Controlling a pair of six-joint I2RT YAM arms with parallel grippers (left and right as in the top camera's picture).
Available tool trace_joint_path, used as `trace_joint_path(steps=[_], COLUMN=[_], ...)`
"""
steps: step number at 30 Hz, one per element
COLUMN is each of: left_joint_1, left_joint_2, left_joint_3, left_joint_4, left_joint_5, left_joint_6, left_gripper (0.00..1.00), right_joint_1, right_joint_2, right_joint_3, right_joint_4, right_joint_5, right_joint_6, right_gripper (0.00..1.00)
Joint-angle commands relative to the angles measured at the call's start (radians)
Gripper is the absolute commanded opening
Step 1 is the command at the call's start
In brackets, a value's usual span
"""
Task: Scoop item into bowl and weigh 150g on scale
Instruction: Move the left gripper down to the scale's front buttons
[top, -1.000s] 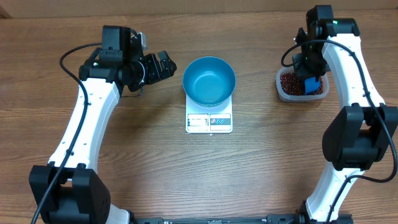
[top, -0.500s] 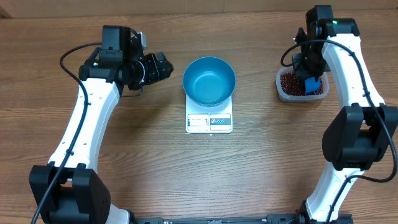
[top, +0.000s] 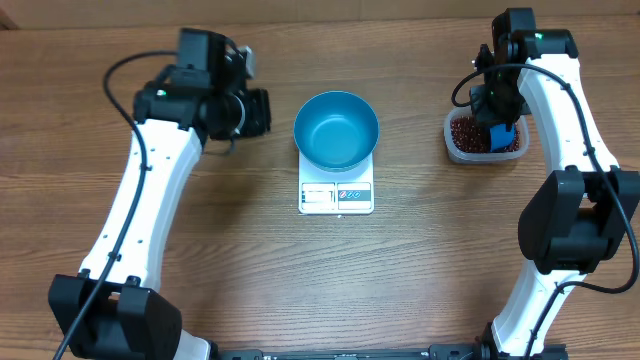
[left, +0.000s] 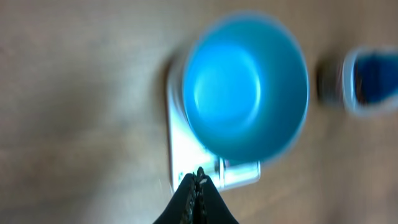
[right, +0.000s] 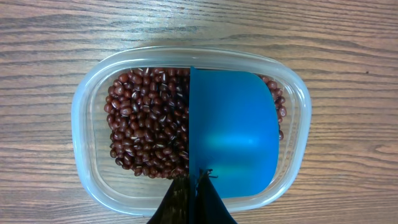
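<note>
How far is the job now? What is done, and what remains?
Done: the empty bowl stands on the scale. In hand: the right pincer holds the scoop over the beans in the tub; no beans show on it. The left pincer is shut on nothing. Left: all scooping and weighing.

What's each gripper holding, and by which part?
Right gripper is shut on the blue scoop, pinching its near end. Left gripper is shut on nothing.

Bowl on scale fills centre; table free either side; scoop occupies tub.
</note>
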Motion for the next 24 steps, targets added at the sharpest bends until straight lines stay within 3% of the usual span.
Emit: trace_joint_path(steps=[1, 8, 16, 24], left_joint_1=[-0.006, -0.061, -0.229, -0.414], left_joint_2=[-0.024, -0.078, -0.084, -0.084], left_joint_3=[0.016, 0.016, -0.026, -0.117], left_joint_4=[-0.062, -0.076, -0.050, 0.081], left_joint_5=[0.037, 0.008, -0.081, -0.214], left_joint_6=[0.047, 0.264, 0.226, 0.086], left_gripper=[0.04, 0.04, 0.04, 0.04], right_joint_1=[-0.012, -0.012, -0.011, -0.011], right_joint_2=[0.013, 0.013, 0.013, 0.013], right_joint_3=[-0.010, -0.010, -0.010, -0.010], right_joint_4=[0.025, 0.021, 0.022, 0.021], right_joint_5=[0.036, 0.036, 0.035, 0.009], right_joint_6=[0.011, 0.011, 0.011, 0.012], right_gripper=[0.04, 0.04, 0.04, 0.04])
